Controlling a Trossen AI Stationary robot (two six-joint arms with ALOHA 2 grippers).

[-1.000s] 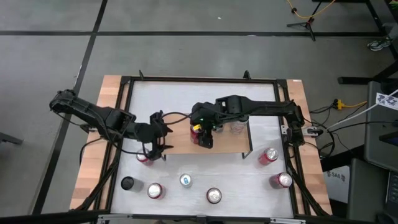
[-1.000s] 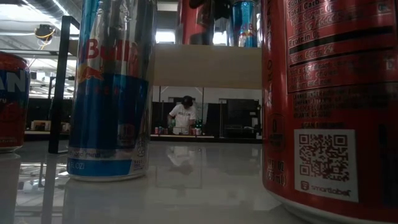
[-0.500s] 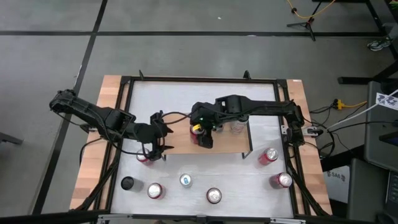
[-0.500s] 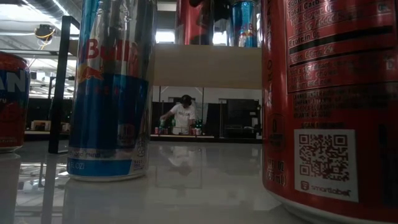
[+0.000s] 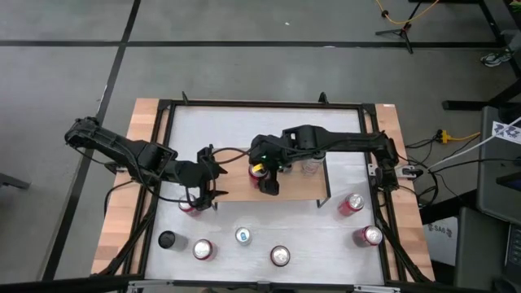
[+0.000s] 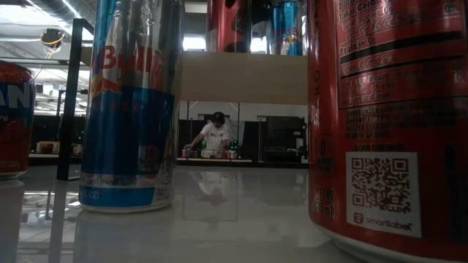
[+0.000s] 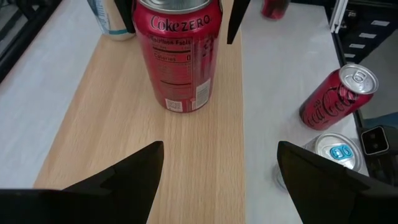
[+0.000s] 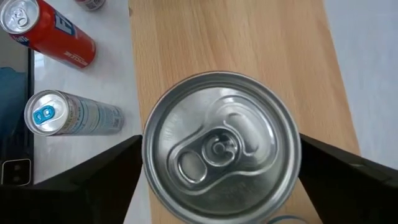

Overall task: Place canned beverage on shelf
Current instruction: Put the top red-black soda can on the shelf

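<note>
Can: a red Coke Zero can (image 7: 179, 56) stands on the shelf's (image 5: 236, 192) light wooden board, near the middle, a second can just beyond it on the same board.
Right gripper: the right gripper (image 8: 219, 163) hangs directly over the can, its two dark fingers (image 8: 93, 177) spread wide on either side of the silver lid with bare gaps showing; it grips nothing.
Left gripper: the left gripper (image 7: 219, 168) waits at the shelf's left end, fingers apart and empty, facing the can along the board.
Orientation: the can is upright, long axis vertical, pull-tab lid facing up toward the right wrist camera, label turned toward the left arm.
Risk: the fingers flank the can closely, so a sideways or tilted withdrawal could likely clip the rim and topple it, or push it into the neighbouring can.
Second risk: a tipped can would probably roll along the board and drop onto the white tabletop (image 5: 244, 130) among the loose cans there.
</note>
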